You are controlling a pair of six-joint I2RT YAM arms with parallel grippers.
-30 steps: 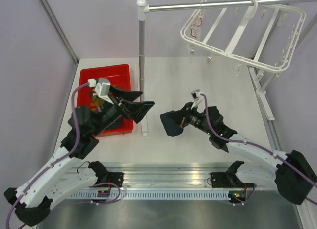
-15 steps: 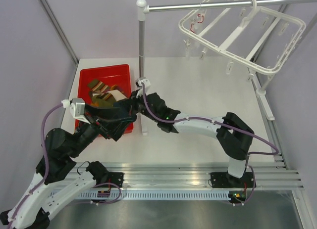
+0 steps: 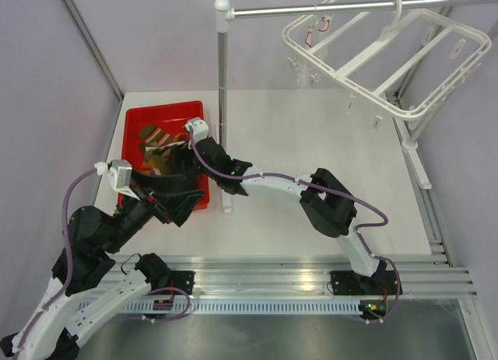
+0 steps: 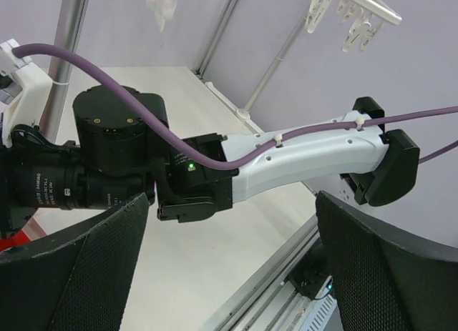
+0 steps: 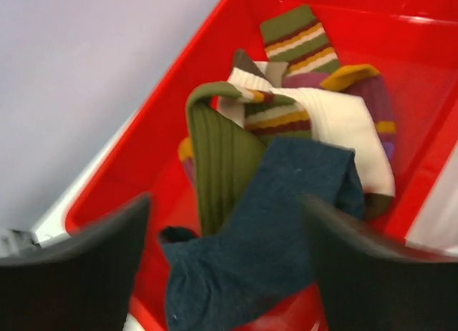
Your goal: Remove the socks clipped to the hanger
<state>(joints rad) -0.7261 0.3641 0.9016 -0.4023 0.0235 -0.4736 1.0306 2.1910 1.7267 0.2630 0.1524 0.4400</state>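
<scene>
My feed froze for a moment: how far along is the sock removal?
Done: striped and white socks lie in the red bin, and the top view shows no sock on the hanger. In hand: the right gripper hangs over the bin, jaws apart, with the navy sock lying loose on the pile. The left gripper is open and empty. Left: seemingly only pulling back.

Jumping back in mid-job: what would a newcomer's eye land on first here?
The red tray on the left of the table, holding a heap of socks: a dark navy sock on top, olive, striped and white ones beneath. The right gripper hangs open right over that heap. At the upper right, the white hanger hangs tilted from the metal pole.
</scene>
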